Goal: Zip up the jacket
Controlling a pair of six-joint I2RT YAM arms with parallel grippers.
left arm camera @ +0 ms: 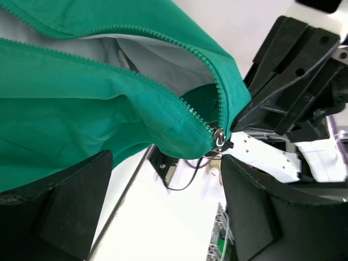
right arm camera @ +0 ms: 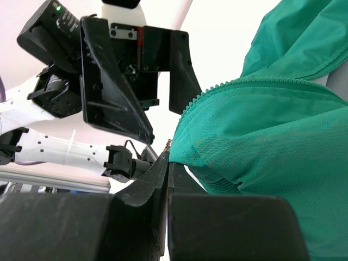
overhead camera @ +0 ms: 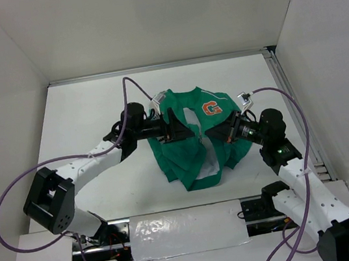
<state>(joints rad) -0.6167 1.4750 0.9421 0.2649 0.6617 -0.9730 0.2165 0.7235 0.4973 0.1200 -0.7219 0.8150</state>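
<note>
Over table point(overhead camera: 92, 110), R end effector point(right arm camera: 167, 159) pinches jacket point(overhead camera: 192, 157), L end effector point(left arm camera: 166, 163) spread.

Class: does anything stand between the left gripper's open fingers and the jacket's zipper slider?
Nothing visible does. The zipper slider sits exposed at the edge of the jacket, ahead of the open left gripper. The right gripper pinches the fabric beside it.

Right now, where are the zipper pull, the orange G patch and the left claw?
zipper pull point(left arm camera: 218, 136), left wrist view, on the metal slider where the teeth meet.
orange G patch point(overhead camera: 211, 108), top view, middle of the letter on the jacket point(overhead camera: 182, 160) chest.
left claw point(overhead camera: 184, 129), top view, midway between its fingertips.
</note>
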